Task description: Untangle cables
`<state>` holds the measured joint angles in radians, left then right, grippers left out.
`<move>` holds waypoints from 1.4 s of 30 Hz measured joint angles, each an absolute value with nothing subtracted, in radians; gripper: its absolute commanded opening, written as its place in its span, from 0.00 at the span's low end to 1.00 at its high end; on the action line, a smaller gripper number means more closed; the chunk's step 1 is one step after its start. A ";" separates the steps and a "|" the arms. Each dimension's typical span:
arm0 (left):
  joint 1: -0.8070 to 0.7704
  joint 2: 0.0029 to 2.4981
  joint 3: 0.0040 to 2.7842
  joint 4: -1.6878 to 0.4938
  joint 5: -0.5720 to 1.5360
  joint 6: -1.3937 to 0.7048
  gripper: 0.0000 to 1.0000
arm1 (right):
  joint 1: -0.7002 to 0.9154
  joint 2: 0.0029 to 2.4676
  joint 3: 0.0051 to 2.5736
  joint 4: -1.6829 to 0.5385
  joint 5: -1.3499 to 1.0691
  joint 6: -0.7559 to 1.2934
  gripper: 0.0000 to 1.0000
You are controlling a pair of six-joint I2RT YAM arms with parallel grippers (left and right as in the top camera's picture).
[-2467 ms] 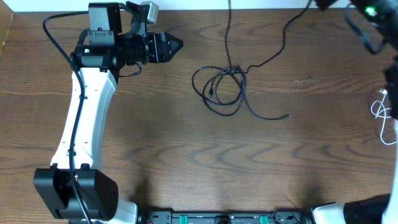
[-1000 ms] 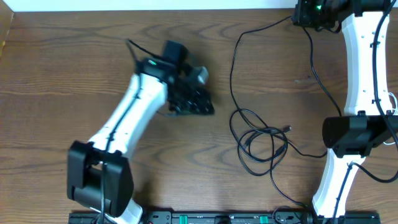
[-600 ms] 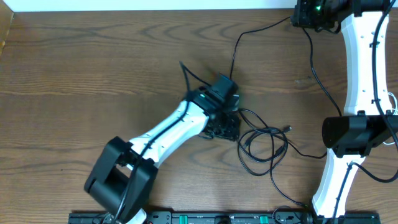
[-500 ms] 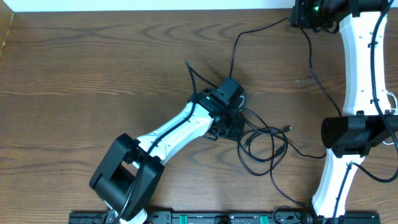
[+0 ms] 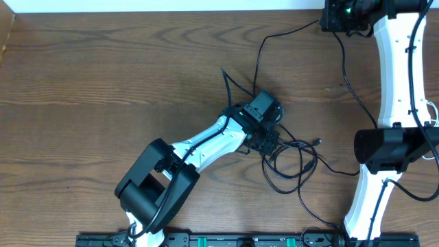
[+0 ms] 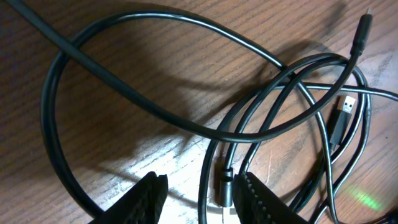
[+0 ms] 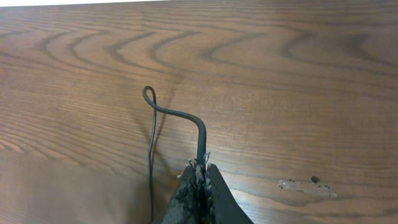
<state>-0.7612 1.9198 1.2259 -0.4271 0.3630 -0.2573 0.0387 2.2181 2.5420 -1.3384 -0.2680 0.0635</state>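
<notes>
Shows a dark wooden table (image 5: 103, 82) filling the overhead frame. Finds the right arm (image 5: 396, 68) standing along the right edge exactly as half a second earlier. Finds the left arm (image 5: 212, 140) stretched diagonally from lower left to centre, swung further right than before. Puts the left gripper (image 5: 267, 141) over the left rim of the cables (image 5: 296, 165), after hanging just short of them half a second ago. Leaves the tangle itself unmoved, right of centre.

Shows that black bundle slightly taller than wide, long axis running top to bottom of the frame. Traces one tail climbing toward the top, then bending to the upper right corner. Traces another dropping to the bottom edge, cut off there. Catches a small plug end (image 5: 315, 142) pointing right off the loops.

From the left wrist, shows the claw spread, fingers (image 6: 149, 198) straddling two strands and a short connector barrel (image 6: 226, 186), finger bases cropped by the bottom edge. No telling whether the right-hand finger touches the barrel. Picks out a USB plug (image 6: 341, 119) standing near upright at right, tip toward the top.

From the right wrist, shows the right gripper (image 7: 199, 171) pressed together, pinching one black strand rising toward the top of the frame and hooking left. Loses those jaws in dark housing at the overhead's upper right.
</notes>
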 measured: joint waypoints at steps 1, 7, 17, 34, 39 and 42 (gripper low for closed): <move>-0.761 1.920 1.226 -0.429 0.363 -0.258 0.39 | 0.039 2.218 2.542 -1.338 -0.268 0.063 0.01; -0.761 1.951 1.226 -0.441 0.363 -0.258 0.35 | 0.039 2.218 2.542 -1.339 -0.268 0.047 0.01; -0.769 1.977 1.226 -0.439 0.364 -0.257 0.19 | 0.039 2.218 2.542 -1.338 -0.268 0.041 0.05; -0.608 1.819 1.415 -0.813 0.181 -0.264 0.07 | 0.039 2.218 2.542 -1.341 -0.266 0.040 0.02; -0.285 1.498 1.526 -0.809 0.136 -0.265 0.07 | 0.045 2.218 2.542 -1.364 -0.270 0.040 0.10; -0.187 1.433 1.532 -0.717 0.153 -0.261 0.07 | 0.077 2.218 2.535 -1.364 -0.295 0.011 0.29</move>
<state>-0.1871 1.4326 1.5318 -0.7166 0.1532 -0.2611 0.0772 2.2181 2.5347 -1.3643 -0.2947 0.0109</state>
